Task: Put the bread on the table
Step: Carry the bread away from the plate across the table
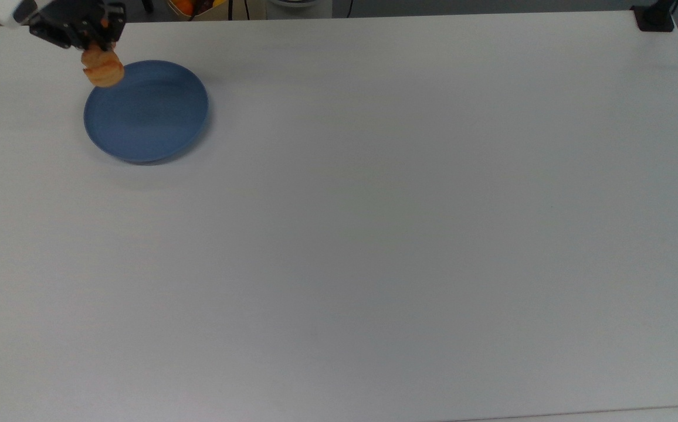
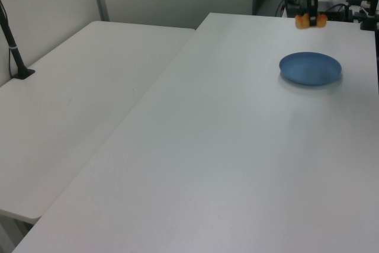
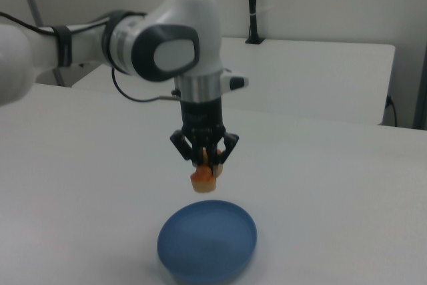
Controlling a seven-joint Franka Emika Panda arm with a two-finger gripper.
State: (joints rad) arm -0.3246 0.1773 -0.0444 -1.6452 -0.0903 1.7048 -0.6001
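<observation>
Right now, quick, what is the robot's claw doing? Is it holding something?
Gripper: fingers shut on the bread, holding it in the air above the blue plate.

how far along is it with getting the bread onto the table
Done: the bread is off the blue plate, which now sits bare. In hand: the pincer is shut on the bread and holds it in the air above the plate, clear of it in the right view. Left: carry it over bare table, lower it and let go.
</observation>
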